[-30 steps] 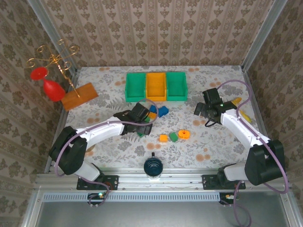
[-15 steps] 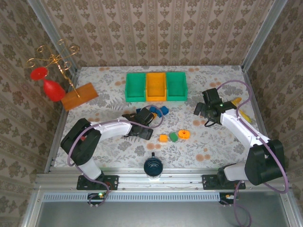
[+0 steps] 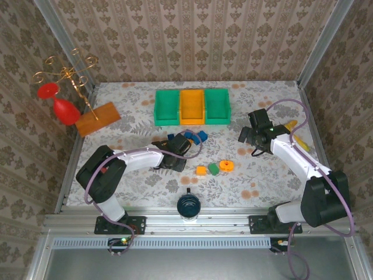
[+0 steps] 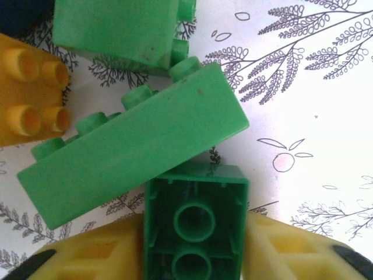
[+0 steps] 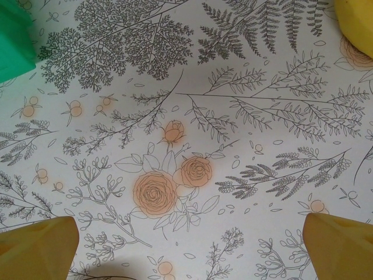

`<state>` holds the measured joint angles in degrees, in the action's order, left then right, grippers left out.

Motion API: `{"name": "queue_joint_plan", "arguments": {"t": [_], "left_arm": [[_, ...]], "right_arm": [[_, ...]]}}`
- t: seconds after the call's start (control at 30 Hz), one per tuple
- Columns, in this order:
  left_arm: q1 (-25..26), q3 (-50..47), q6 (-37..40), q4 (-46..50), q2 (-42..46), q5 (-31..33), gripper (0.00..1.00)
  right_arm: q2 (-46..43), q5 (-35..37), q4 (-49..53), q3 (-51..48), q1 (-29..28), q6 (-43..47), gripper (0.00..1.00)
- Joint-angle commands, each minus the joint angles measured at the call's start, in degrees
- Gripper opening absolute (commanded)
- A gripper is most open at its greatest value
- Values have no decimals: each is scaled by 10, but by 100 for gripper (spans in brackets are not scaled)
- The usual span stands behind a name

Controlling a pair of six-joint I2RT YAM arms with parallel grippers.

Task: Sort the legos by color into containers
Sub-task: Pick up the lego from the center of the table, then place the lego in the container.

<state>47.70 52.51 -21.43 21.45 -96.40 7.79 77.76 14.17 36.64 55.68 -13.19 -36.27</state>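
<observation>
My left gripper (image 4: 195,256) is shut on a green lego (image 4: 196,224), whose hollow underside faces the camera between the yellow fingers (image 4: 87,259). A long green brick (image 4: 128,169), another green one (image 4: 116,29) and a yellow brick (image 4: 29,99) lie just beyond it. From above, the left gripper (image 3: 175,153) sits at the cluster with the blue bricks (image 3: 201,136). An orange brick (image 3: 201,170), a green brick (image 3: 213,168) and the orange gear (image 3: 226,166) lie nearer. The containers are a green bin (image 3: 168,107), an orange bin (image 3: 192,107) and a second green bin (image 3: 217,107). My right gripper (image 3: 252,137) hangs open over bare cloth.
A wooden block (image 3: 97,118) and a gold stand with red pieces (image 3: 61,87) stand at the far left. A banana (image 3: 296,135) lies by the right arm; its end (image 5: 355,23) and a green bin's corner (image 5: 14,46) edge the right wrist view. A dark round object (image 3: 187,205) sits at the front.
The left arm folded in and its gripper slid a little toward the near side of the brick cluster. The right arm has not moved.
</observation>
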Motion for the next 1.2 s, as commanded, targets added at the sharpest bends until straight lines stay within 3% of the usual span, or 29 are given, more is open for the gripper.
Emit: {"name": "queue_joint_plan", "arguments": {"t": [0.0,0.23,0.6,1.17], "left_arm": [[10,-9,-15,30,3,11,34],[27,-1,-19,54,45,40,20],[13,73,20,55,138,126,16],[-162,287,99,-18,-68,67,16]], "right_arm": [[3,5,8,14,-5,-11,100],[-5,6,4,11,-16,-2,100],[-23,17,-6,-6,-51,-8,100],[-36,8,-8,-30,-82,-39,100]]}}
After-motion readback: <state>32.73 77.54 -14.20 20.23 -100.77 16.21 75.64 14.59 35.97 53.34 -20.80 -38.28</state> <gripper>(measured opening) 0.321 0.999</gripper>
